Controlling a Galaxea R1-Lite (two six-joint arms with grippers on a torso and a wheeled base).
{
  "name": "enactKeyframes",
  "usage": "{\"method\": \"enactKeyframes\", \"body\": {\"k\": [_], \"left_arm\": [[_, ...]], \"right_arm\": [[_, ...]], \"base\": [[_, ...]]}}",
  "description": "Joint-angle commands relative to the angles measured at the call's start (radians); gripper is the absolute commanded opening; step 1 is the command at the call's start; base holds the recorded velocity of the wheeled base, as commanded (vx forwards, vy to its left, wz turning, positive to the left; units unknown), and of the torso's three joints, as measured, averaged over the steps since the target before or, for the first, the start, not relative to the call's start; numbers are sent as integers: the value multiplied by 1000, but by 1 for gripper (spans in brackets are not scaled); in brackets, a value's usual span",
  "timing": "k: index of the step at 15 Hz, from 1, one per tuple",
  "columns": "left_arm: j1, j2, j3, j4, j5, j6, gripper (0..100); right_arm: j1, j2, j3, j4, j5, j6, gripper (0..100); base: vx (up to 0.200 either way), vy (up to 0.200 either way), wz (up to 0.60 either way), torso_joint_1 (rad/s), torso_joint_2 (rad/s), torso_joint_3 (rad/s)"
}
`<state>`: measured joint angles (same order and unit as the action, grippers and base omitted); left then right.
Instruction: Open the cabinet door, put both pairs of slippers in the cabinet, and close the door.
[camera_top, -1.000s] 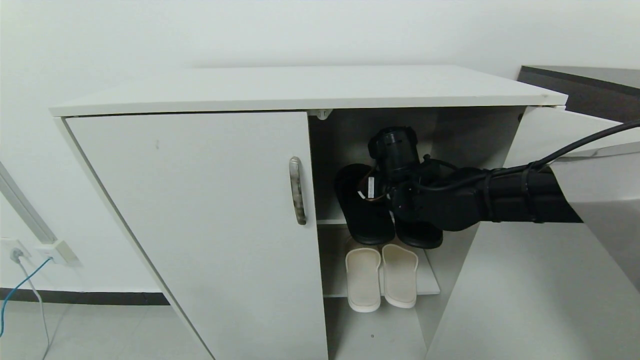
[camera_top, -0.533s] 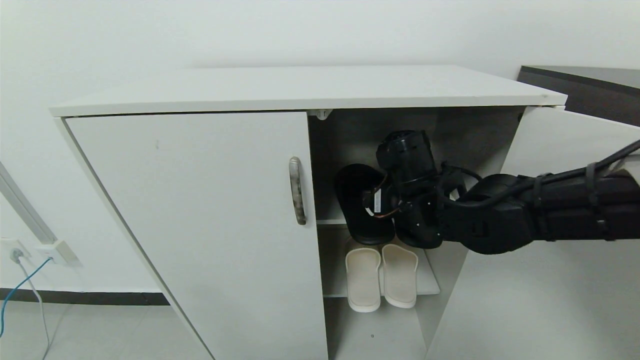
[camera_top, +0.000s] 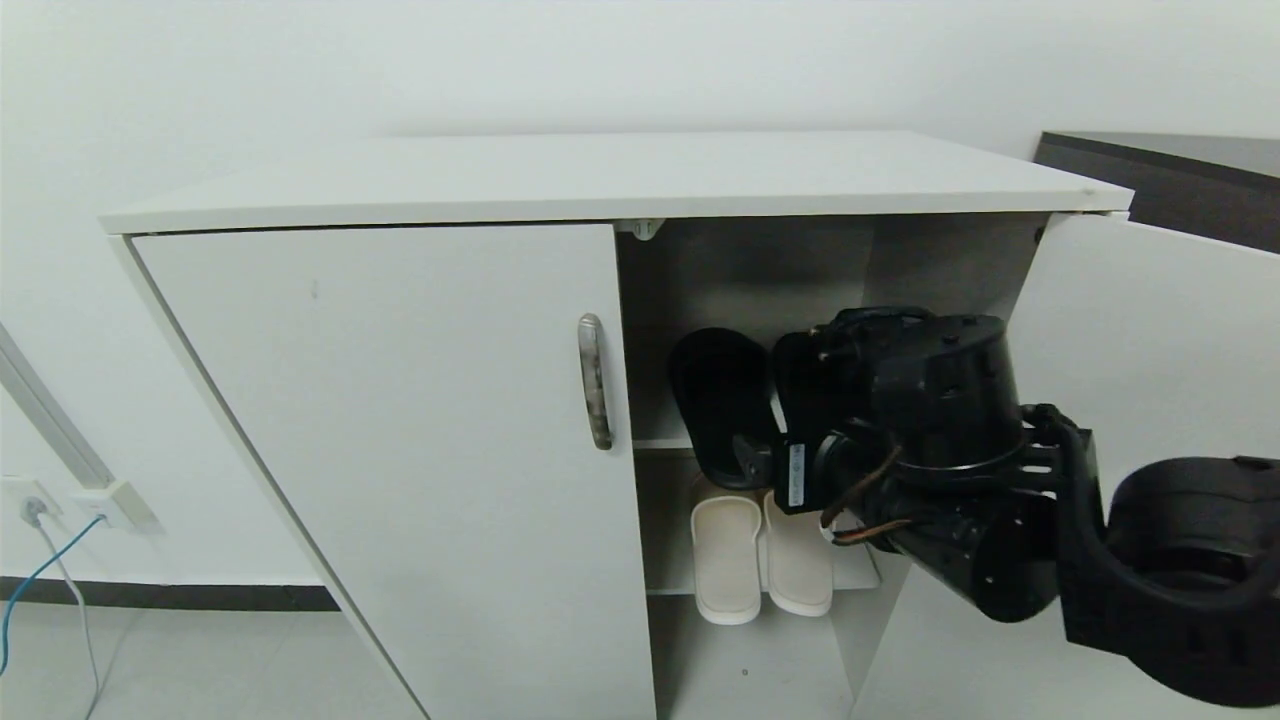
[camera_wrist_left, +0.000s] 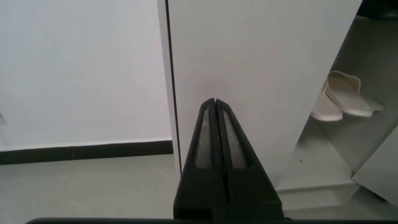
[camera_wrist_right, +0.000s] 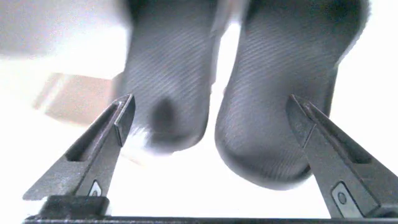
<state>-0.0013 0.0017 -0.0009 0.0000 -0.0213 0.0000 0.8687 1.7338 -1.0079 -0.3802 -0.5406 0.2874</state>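
One white wall (camera_top: 200, 80) backs the scene, with pale floor (camera_top: 180, 660) below it and a dark skirting strip along the join. Against the wall stands one white cabinet (camera_top: 600, 180) with two doors: the left door (camera_top: 380, 450) is closed and the right door (camera_top: 1150, 320) is swung wide open. The cabinet's top is a flat white surface, and the corner of a separate dark surface (camera_top: 1160, 165) shows behind it at the right. The open half shows two shelves. The right arm (camera_top: 930, 440) is in front of this opening, and it hides part of the upper shelf. There are two pairs of slippers, four in all, and all are inside the cabinet. The black pair lies flat on the upper shelf. One black slipper (camera_top: 722, 400) is clear in the head view, and both ribbed soles (camera_wrist_right: 171, 68) (camera_wrist_right: 286, 81) show side by side in the right wrist view. The white pair (camera_top: 727, 560) lies flat on the lower shelf, the two touching, their near ends overhanging the shelf's front edge. The right tool (camera_wrist_right: 210, 99) has its fingers spread wide apart, holding nothing, just in front of the black soles. The left tool (camera_wrist_left: 214, 124) has its fingers pressed together, empty, low down in front of the closed door. One metal handle (camera_top: 594, 380) sits on that door's inner edge. One wall socket (camera_top: 30, 505) at the far left has a blue cable (camera_top: 40, 580) plugged in.
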Motion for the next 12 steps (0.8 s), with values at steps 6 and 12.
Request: {"method": "enactKeyframes", "body": {"k": [6, 12], "left_arm": [[0, 0, -1, 0, 0, 2, 0], [0, 0, -1, 0, 0, 0, 0]], "right_arm": [[12, -66, 110, -100, 37, -48, 100], [16, -66, 129, -101, 42, -47, 0]], "base": [[-133, 0, 0, 3, 3, 2], [-200, 0, 0, 1, 2, 1]]}}
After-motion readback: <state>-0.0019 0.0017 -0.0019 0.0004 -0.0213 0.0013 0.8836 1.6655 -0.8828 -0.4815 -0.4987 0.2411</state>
